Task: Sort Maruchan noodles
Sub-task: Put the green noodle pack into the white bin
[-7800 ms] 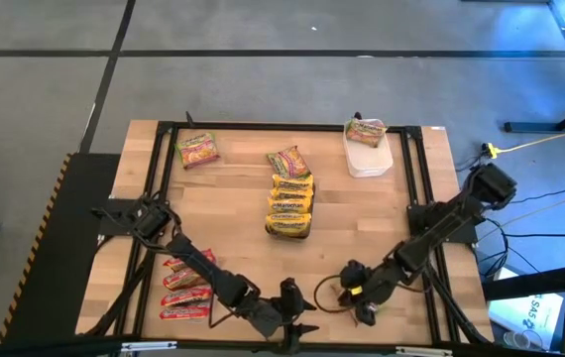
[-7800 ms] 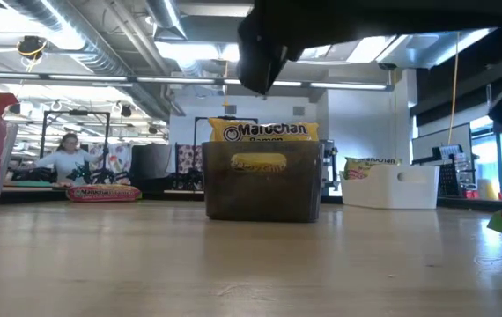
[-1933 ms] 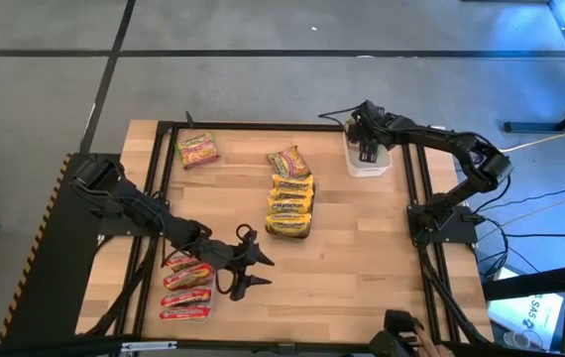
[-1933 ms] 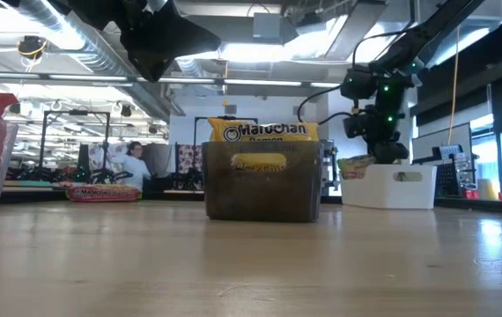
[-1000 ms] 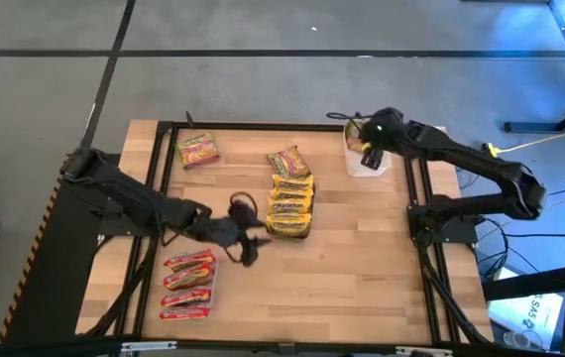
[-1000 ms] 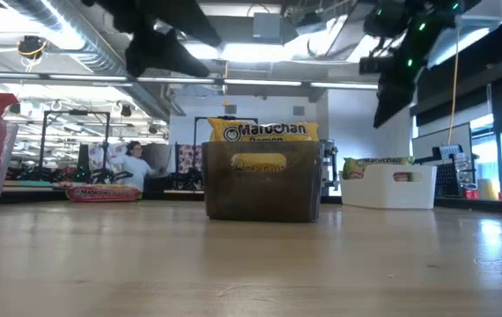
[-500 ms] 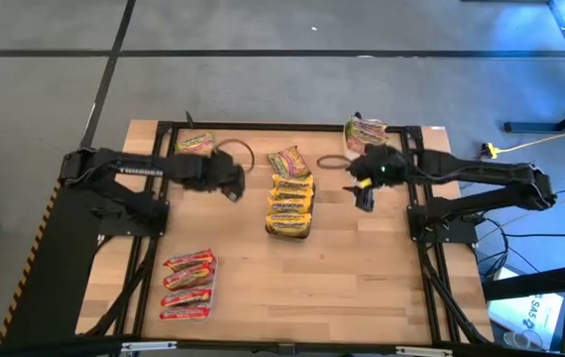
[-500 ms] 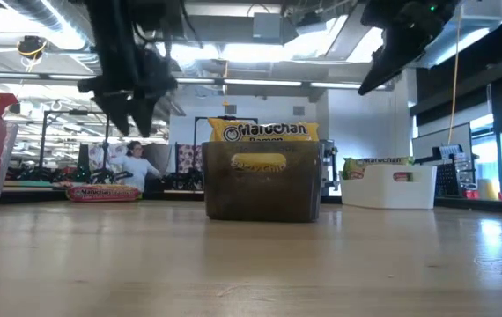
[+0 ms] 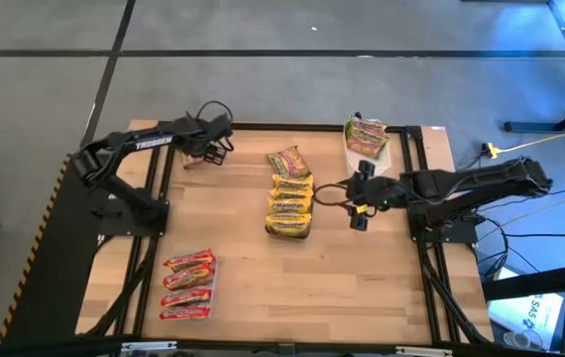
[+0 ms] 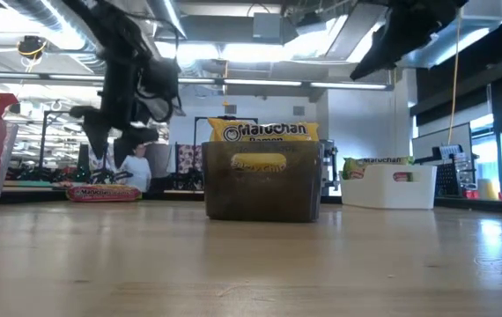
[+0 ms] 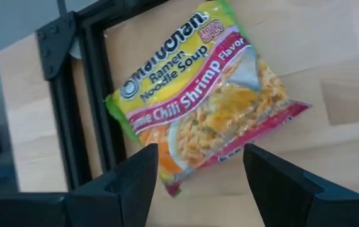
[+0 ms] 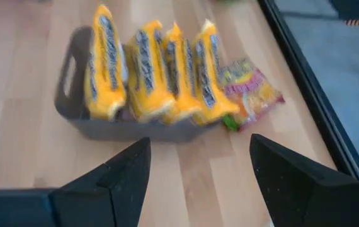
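Note:
A green-and-pink noodle packet (image 11: 208,94) lies flat on the wood at the table's far left. My left gripper (image 11: 196,183) hangs open above it (image 9: 206,151), touching nothing. Several yellow packets (image 12: 154,63) stand on edge in a dark tray (image 9: 289,205) at mid-table. Another green-and-pink packet (image 12: 252,91) lies against the tray's far end. My right gripper (image 9: 358,212) is open, to the right of the dark tray and above the table. A white tray (image 9: 370,159) at the far right holds two more green-and-pink packets (image 9: 366,132).
A clear tray with red packets (image 9: 187,287) sits at the near left. Black frame rails (image 9: 416,178) run along the table's sides and far edge. Bare wood lies between the dark tray and the near edge. A person (image 10: 136,167) shows in the room behind.
My left gripper has swung from mid-table to the far left and now hangs over the lone green-and-pink packet. My right gripper has left the white tray and come toward the near edge and left, to beside the dark tray. A second packet has moved into the white tray.

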### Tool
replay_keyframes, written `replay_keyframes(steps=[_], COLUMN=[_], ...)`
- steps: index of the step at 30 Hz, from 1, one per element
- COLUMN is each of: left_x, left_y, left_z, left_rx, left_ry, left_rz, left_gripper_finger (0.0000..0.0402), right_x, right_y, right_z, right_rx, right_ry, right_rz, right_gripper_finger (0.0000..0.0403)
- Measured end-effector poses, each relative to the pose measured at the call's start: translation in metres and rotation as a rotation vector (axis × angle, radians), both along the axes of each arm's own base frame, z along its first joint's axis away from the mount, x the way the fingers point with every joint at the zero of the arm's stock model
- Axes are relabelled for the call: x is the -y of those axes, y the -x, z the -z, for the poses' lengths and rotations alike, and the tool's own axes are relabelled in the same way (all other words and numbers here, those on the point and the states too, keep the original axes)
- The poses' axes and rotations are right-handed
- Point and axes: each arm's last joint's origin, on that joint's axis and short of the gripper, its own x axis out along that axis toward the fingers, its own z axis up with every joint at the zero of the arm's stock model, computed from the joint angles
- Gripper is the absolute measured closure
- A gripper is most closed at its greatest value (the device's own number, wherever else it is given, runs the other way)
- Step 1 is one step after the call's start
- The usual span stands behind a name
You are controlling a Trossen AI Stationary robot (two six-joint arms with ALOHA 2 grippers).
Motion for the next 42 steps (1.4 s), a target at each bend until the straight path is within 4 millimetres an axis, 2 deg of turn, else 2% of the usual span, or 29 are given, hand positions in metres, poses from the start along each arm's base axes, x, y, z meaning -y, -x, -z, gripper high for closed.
replay_keyframes(steps=[9,14,18,26,34,42], left_x=[-0.023,-0.030,-0.026,0.014,0.066,0.125], left_y=[0.005,0.002,-0.003,-0.032,-0.061,-0.079], left_z=[0.032,0.048,0.052,0.041,0.040,0.041], left_rx=[-0.152,-0.178,-0.188,-0.032,0.027,0.070], left_ry=[0.041,0.067,0.114,0.222,0.313,0.389], left_rz=[-0.055,-0.053,0.007,0.180,0.346,0.437], left_gripper_finger=[0.0249,0.0259,0.0259,0.0259,0.0259,0.0259], right_x=[-0.003,-0.005,-0.005,-0.005,-0.005,-0.008], right_y=[-0.001,-0.001,-0.001,-0.001,-0.001,-0.001], right_z=[0.035,0.041,0.042,0.042,0.042,0.042], right_rx=[0.036,0.059,0.053,0.057,0.055,0.050], right_ry=[-0.055,-0.108,-0.117,-0.115,-0.121,-0.177], right_rz=[-0.010,-0.039,-0.047,-0.049,-0.053,-0.100], right_gripper_finger=[0.0155,0.0155,0.0155,0.0155,0.0155,0.0155])
